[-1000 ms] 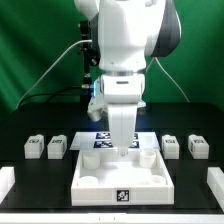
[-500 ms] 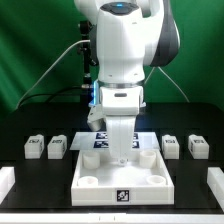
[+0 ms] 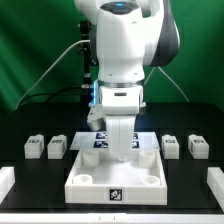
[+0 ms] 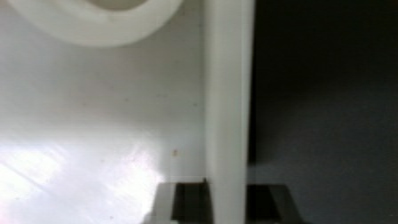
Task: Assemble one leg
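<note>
Four small white legs with marker tags stand on the black table: two at the exterior view's left (image 3: 32, 148) (image 3: 57, 147) and two at its right (image 3: 170, 146) (image 3: 197, 147). None is held. My gripper (image 3: 122, 150) is down at the far rim of the large white square panel (image 3: 115, 186). In the wrist view the panel's thin raised rim (image 4: 228, 90) runs between my dark fingers (image 4: 187, 205), and the gripper (image 4: 228, 203) is shut on it. A round socket (image 4: 107, 15) shows on the panel's inner face.
The marker board (image 3: 98, 140) lies just behind the panel, partly hidden by the arm. White pieces sit at the table's front left (image 3: 5, 180) and front right (image 3: 216, 180) edges. A green backdrop stands behind.
The panel has slid a little toward the exterior view's left with my gripper on its rim. The four legs have not moved.
</note>
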Motion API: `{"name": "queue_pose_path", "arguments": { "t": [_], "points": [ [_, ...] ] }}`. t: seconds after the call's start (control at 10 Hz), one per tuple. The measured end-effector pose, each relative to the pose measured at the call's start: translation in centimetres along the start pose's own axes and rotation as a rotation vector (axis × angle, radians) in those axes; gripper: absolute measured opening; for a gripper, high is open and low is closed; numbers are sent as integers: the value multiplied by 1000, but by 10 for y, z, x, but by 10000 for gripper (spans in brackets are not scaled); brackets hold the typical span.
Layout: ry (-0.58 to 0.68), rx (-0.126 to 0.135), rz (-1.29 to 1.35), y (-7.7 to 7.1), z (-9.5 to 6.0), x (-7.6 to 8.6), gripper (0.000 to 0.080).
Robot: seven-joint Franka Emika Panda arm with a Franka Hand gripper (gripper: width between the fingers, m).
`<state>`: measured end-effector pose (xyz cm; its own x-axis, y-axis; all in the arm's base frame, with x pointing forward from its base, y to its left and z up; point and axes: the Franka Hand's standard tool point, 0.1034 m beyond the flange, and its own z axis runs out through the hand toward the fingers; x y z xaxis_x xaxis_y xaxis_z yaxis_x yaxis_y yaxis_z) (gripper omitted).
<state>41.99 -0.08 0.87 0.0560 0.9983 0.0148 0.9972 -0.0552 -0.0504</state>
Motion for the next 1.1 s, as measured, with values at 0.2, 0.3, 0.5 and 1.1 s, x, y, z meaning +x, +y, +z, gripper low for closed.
{"name": "queue_pose_path", "arguments": {
  "t": [0.2,0.3,0.5,1.1],
  "points": [
    [0,0,0,0,0,0,63],
    [0,0,0,0,0,0,63],
    [0,0,0,0,0,0,63],
    [53,-74,-56,59,-2,59,63]
  ]
}}
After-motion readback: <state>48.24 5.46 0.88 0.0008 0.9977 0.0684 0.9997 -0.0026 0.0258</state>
